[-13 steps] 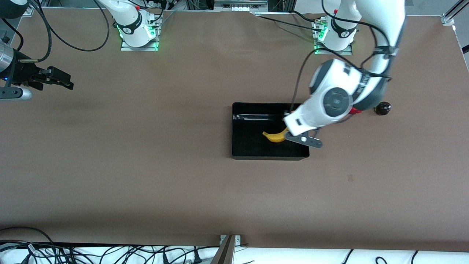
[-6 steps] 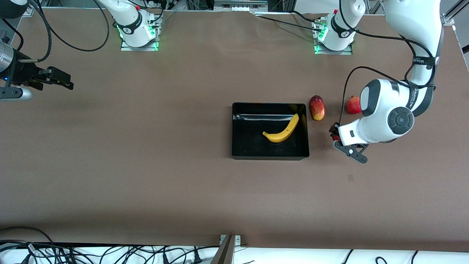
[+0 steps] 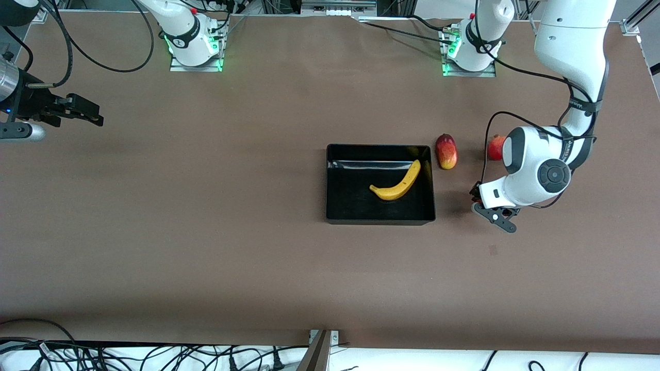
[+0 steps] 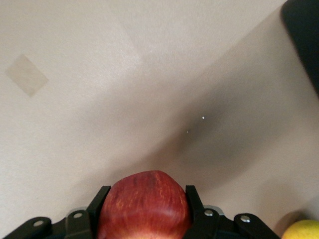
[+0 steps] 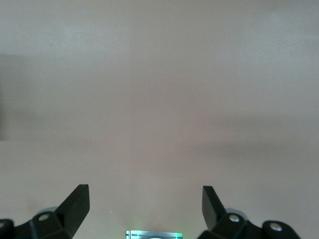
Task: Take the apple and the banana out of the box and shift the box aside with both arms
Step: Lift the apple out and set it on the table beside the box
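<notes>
Left wrist view shows what the front view hides: the left gripper [image 4: 144, 211] has its fingers [image 4: 195, 204] clamped on the apple [image 4: 144, 206], red skin filling the gap between them, w/ a yellow bit of fruit at the frame corner that I can't identify. In the front view the same gripper [image 3: 490, 210] sits low over bare desk [image 3: 206, 232], just beside the box [image 3: 380, 220] toward the left arm's end; the apple is barely visible there, tucked under the wrist.

Right wrist view: right gripper [image 5: 145, 201] w/ fingers [image 5: 76, 199] wide apart, nothing between them, only plain desk below. Front view puts that gripper [image 3: 85, 114] at the right arm's end of the desk, where the arm waits.

Box holds the banana [image 3: 398, 184] only, lying curved across its floor, one tip near the wall toward the left arm's end. Outside the box on that same side: mango [image 3: 446, 151] just beside the wall, pomegranate [image 3: 496, 147] near it, partly covered by the left arm.
</notes>
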Motion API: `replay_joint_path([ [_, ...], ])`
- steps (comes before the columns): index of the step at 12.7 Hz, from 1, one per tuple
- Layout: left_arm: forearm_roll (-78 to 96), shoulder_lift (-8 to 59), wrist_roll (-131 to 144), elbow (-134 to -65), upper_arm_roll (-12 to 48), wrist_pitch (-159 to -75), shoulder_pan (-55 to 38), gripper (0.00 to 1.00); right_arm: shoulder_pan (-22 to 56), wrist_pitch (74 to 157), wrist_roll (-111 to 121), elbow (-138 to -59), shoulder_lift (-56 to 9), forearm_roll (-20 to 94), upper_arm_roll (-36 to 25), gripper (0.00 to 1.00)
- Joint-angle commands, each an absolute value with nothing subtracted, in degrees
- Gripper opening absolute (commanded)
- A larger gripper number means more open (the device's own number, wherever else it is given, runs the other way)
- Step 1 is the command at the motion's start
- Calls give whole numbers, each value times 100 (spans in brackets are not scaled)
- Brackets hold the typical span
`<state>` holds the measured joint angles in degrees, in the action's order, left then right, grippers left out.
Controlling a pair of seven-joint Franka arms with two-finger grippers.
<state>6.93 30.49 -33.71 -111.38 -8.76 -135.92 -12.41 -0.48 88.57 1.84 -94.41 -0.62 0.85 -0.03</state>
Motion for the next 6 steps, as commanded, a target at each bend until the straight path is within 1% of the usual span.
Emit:
replay_joint_path([
  [1, 642, 3129, -3472, -11197, -905, -13790, -1257, 0, -70, 8815, 167, -9316, -123, 88, 9, 100],
  [2, 668, 3181, -3472, -11197, -914, -13799, -1257, 18, -62, 8815, 167, -9316, -114, 88, 9, 100],
  [3, 694, 3260, -3472, -11197, -914, -13799, -1257, 56, -62, 8815, 167, -9316, -114, 97, 9, 100],
  [4, 712, 3261, -3411, -11197, -905, -13799, -1257, 100, -62, 8815, 167, -9316, -114, 97, 0, 100],
  [6, 712, 3121, -3297, -11197, -905, -13712, -1248, 100, -62, 8815, 176, -9316, -114, 97, 9, 100],
])
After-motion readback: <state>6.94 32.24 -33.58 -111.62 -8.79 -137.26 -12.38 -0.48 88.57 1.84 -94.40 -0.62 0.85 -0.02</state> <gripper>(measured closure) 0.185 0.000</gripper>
